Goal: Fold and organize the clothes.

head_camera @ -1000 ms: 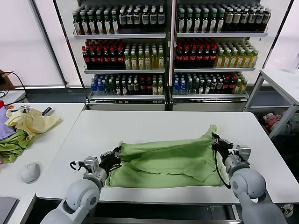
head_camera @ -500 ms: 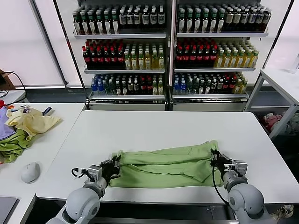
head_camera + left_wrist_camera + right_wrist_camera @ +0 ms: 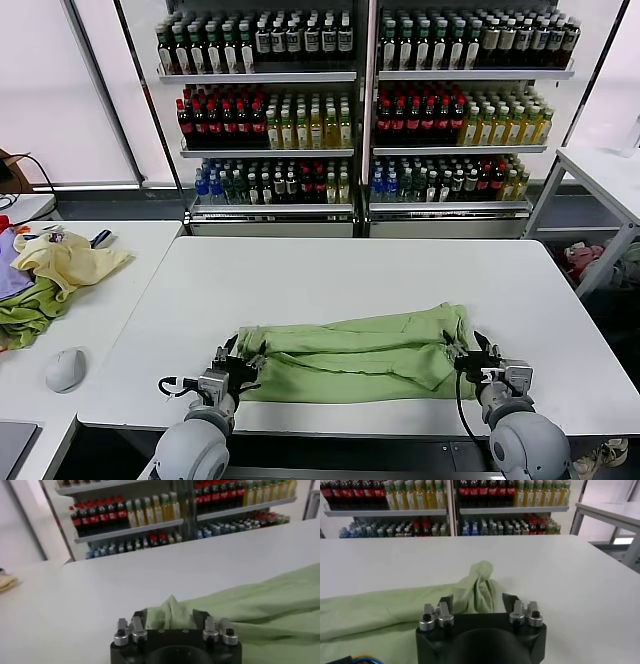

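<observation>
One shirt (image 3: 350, 353), light green, lying as a long flat band across the near part of the white table (image 3: 380, 270), folded lengthwise on itself.

Two grippers at wk, one per end:
- Left gripper (image 3: 232, 363): at shirt's left end, low on table. Wrist view shows fingers spread, a peak of cloth (image 3: 171, 614) standing between them, not pinched. Released.
- Right gripper (image 3: 470, 352): at shirt's right end, low on table. Fingers apart; bunched corner (image 3: 480, 587) pokes up between them, loose. Released.

Step, est.: lengthwise fold laid down, both ends let go. Shirt is a strip, not yet a compact stack.

Next move, est.: lift both grippers clear w/o snagging the raised corners, then regrip one end and bring it over toward the other for a crosswise fold. Soft cloth; ends bunched, may need smoothing first.

Misc.: side table (image 3: 110, 300) w/ yellow garment (image 3: 70, 262), olive cloth (image 3: 25, 315). Not part of job.
</observation>
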Tool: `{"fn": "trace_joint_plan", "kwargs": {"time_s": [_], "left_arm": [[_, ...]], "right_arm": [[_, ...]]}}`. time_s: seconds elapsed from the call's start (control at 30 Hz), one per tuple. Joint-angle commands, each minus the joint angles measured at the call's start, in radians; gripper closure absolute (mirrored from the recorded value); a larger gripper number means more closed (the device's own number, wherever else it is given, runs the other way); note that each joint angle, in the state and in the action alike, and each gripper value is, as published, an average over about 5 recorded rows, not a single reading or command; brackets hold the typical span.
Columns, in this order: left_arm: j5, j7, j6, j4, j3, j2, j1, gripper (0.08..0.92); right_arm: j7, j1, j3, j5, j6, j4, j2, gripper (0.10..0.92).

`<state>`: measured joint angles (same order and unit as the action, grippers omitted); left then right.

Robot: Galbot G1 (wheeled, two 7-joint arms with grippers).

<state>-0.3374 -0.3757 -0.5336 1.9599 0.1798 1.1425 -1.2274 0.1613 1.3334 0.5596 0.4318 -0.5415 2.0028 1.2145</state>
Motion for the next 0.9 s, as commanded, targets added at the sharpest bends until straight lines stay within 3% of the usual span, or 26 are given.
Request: {"fn": "trace_joint_plan", "kwargs": {"time_s": [0.03,0.17,0.33,0.9], "left_arm": [[0.097,-0.101,-0.029,-0.063,-0.002,0.107,-0.009,0.274],[0.095,-0.102,-0.046,-0.057,-0.005,0.112,-0.021,0.189],[0.077,-0.083,-0.048,-0.043,-0.011,0.103,-0.039,0.189],[-0.226,-0.060,-0.050,-0.035,0.063,0.014,-0.025,0.656]], "right_arm": [[0.000,0.036,0.009,-0.017,-0.002,0.023,0.011,0.212],[-0.002,0.036,0.009,-0.016,-0.004,0.025,0.012,0.203],[-0.002,0.030,0.012,-0.010,-0.006,0.028,0.010,0.203],[-0.001,0.009,0.021,0.019,-0.009,0.028,0.004,0.203]]}}
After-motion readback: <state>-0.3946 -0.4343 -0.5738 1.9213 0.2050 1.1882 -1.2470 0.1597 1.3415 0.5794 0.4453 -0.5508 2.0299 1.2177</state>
